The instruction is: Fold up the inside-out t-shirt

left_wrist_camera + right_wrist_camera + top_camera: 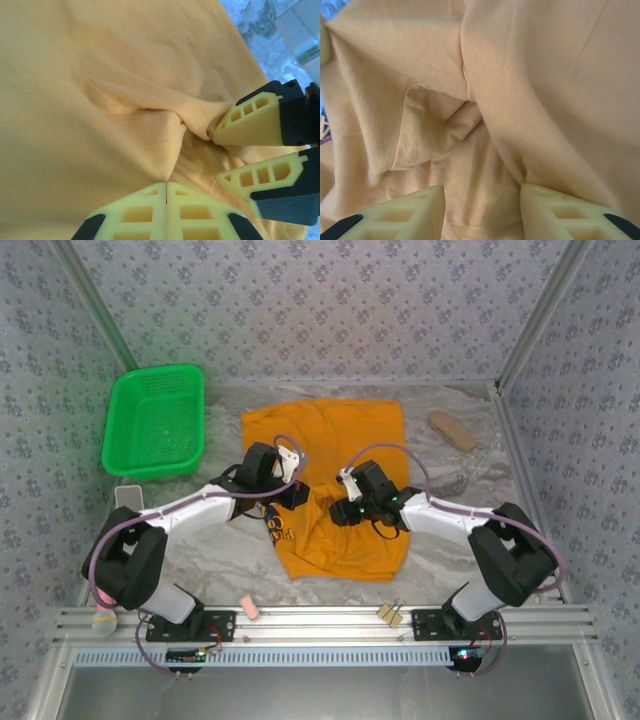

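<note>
**A:** Where is the shirt (pixel 330 430)?

**B:** In the middle of the table (pixel 450 540), spread out. Its far part lies fairly flat. The middle and near part is rumpled, and both arms reach in over it from the near edge. At its near-left edge a bit of dark print (pixel 275 525) with pale letters shows.

**A:** What is the left hand (pixel 166 187) doing?

**B:** Its 2 fingers are pressed together, pad against pad, low over the cloth. A folded edge of the shirt runs right up to their tips. I cannot tell whether any cloth is nipped between them.

**A:** And the right hand (pixel 481 192)?

**B:** Its fingers stand apart at a middling gap, with orange cloth lying below and between them. Nothing is clamped there. From the left wrist, 1 right finger (pixel 245 125) touches a bunched knot of cloth, where a raised crease ends.

**A:** How near are the 2 hands?

**B:** Near each other over the middle of the shirt, the left hand to the left and the right hand to the right.

**A:** Anything else on the table?

**B:** A green basket (pixel 150 470) sits at the far left, apart from the shirt. A tan block (pixel 453 430) lies at the far right, also clear of the cloth.
</note>
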Available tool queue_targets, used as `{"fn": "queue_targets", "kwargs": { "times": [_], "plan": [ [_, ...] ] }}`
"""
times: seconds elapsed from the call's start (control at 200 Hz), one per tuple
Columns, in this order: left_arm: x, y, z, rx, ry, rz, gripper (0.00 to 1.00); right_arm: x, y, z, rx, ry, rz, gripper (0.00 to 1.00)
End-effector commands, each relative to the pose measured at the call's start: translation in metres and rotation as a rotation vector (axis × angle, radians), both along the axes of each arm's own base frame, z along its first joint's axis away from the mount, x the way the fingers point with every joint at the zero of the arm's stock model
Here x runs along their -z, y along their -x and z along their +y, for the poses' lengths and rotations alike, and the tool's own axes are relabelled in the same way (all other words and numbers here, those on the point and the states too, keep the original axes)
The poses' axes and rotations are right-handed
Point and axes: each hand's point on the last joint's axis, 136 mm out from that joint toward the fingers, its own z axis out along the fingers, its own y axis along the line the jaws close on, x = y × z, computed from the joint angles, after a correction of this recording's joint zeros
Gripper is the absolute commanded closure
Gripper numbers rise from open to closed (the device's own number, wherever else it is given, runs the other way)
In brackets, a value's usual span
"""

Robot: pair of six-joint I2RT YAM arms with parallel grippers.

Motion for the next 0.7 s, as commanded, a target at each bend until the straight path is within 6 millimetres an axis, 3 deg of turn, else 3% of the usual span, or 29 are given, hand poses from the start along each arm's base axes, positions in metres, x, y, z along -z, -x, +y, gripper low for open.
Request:
{"fn": "queue_targets", "kwargs": {
  "times": [0.0,0.135,0.32,0.385,0.465,0.55,0.65,0.695],
  "plan": [
    [0.021,-0.002,0.009,-0.028,-0.018,0.057,1.0,0.01,0.001,0.013,-0.011,-0.029,0.031,0.52],
    [0.018,-0.01,0.017,-0.062,0.003,0.057,1.0,0.017,-0.017,0.014,0.049,0.048,-0.027,0.5],
    [0.011,-0.01,0.027,-0.1,0.006,0.045,1.0,-0.011,-0.038,0.031,0.15,-0.002,-0.087,0.62],
    [0.011,-0.012,0.032,-0.119,0.015,0.057,1.0,-0.004,-0.047,0.028,0.192,0.029,-0.087,0.63],
    [0.009,-0.013,0.035,-0.13,0.031,0.067,1.0,0.009,-0.056,0.022,0.244,0.101,-0.097,0.56],
    [0.009,-0.016,0.037,-0.132,0.043,0.064,1.0,0.023,-0.061,0.018,0.262,0.152,-0.106,0.55],
    [0.01,-0.022,0.045,-0.164,0.043,0.081,1.0,0.039,-0.06,0.012,0.271,0.207,-0.087,0.6],
    [0.01,-0.025,0.051,-0.185,0.044,0.083,1.0,0.041,-0.058,0.011,0.27,0.213,-0.07,0.68]
  ]
}}
